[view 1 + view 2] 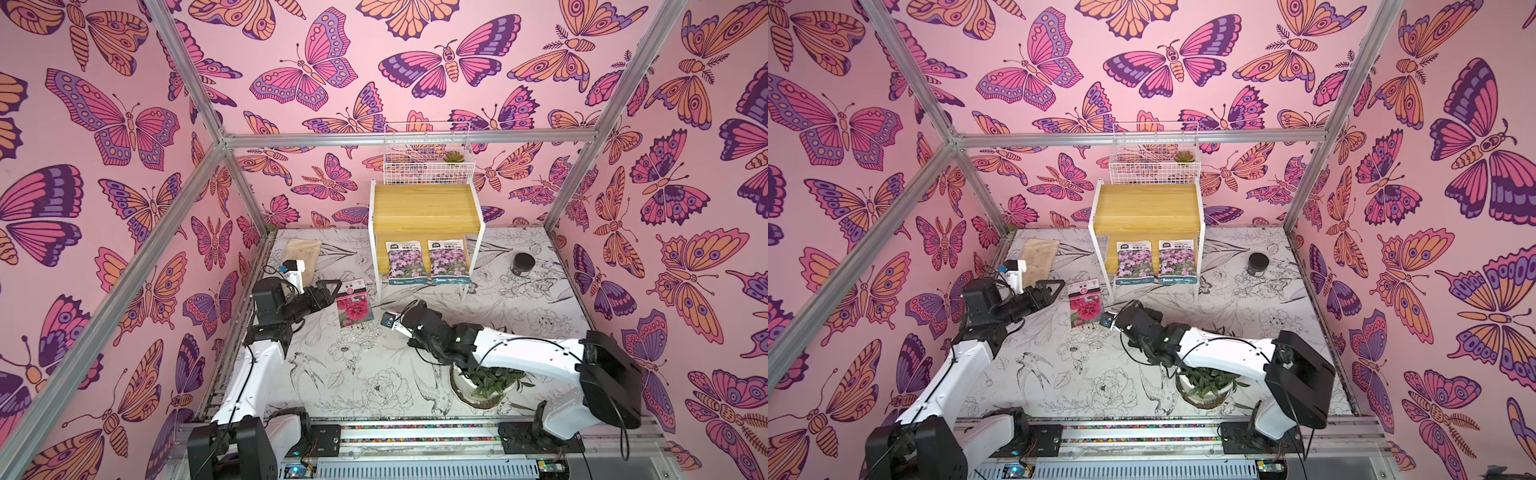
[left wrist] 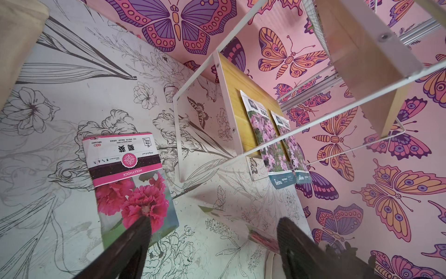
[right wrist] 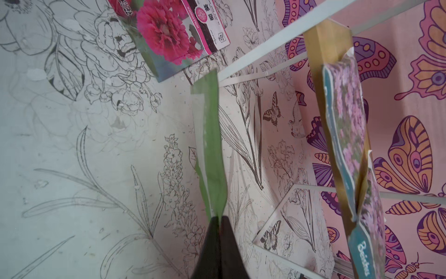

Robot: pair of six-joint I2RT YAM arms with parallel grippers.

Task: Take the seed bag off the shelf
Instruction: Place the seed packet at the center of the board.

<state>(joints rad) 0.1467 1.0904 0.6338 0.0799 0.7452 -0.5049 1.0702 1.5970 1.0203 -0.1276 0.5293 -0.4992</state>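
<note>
- Green-edged glossy film is what your right gripper [image 3: 218, 218] has pinched tight between its closed jaws. This held seed bag [image 3: 212, 145] is thin, seen edge-on, and hangs clear of the rack above the white flower-print table [image 1: 353, 374], near the rack's front leg.
- Treat the held seed bag as very light and floppy. It bows beyond the pinch, so I judge it could swing or slip from so small a grip.
- Your left gripper [image 2: 214, 219] has its jaws apart and empty, well above the table. It is up to one side of the pink-and-white hollyhock seed bag [image 1: 353, 305], which lies flat there, off the rack.
- A bag lying flat offers you only its rim, so you would need a lifted corner or a slide to the table's edge.
- Farther back stands the shelf [image 1: 424, 208], two steps of yellow bamboo on a thin white metal frame. On its lower step, two purple-flower seed bags [image 1: 405, 262] lean back side by side.
- Their teal bottom strips overhang the step's front. That free edge looks to me the best hold, though the paper is crushable and may be slick.
- Behind the shelf sits the white wire basket [image 1: 428, 172].
</note>
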